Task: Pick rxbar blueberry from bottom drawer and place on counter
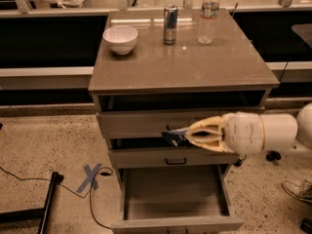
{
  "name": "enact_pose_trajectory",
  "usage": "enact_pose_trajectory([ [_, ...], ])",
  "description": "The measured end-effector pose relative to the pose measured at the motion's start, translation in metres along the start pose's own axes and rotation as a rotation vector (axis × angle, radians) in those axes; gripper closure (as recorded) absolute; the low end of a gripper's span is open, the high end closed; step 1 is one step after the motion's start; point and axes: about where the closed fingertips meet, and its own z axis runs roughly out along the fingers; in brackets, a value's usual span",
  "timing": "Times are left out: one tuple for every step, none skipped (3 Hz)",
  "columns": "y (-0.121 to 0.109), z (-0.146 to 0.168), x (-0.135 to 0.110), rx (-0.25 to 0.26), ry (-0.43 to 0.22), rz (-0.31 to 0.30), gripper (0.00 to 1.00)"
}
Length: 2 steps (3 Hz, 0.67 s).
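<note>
Just below the jaws, the bottom drawer (173, 195) is standing pulled wide open toward me. Above it the gripper (189, 136) is hanging in front of the two upper drawers (141, 124), reaching in from the right, its jaws pinching the rxbar blueberry (171, 137), whose dark blue wrapper is sticking out leftward past the tips. Higher and farther back, the counter (180, 67) is carrying a white bowl (120, 38) off to the jaws' left, a can (170, 17) roughly straight behind them and a water bottle (208, 14) slightly to their right
</note>
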Motion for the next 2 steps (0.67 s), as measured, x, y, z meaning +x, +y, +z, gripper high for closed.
enact_pose_trajectory([
  [-0.069, 0.001, -0.015, -0.027, 0.039, -0.04, 1.0],
  [-0.144, -0.008, 0.005, 0.006, 0.168, -0.014, 1.0],
])
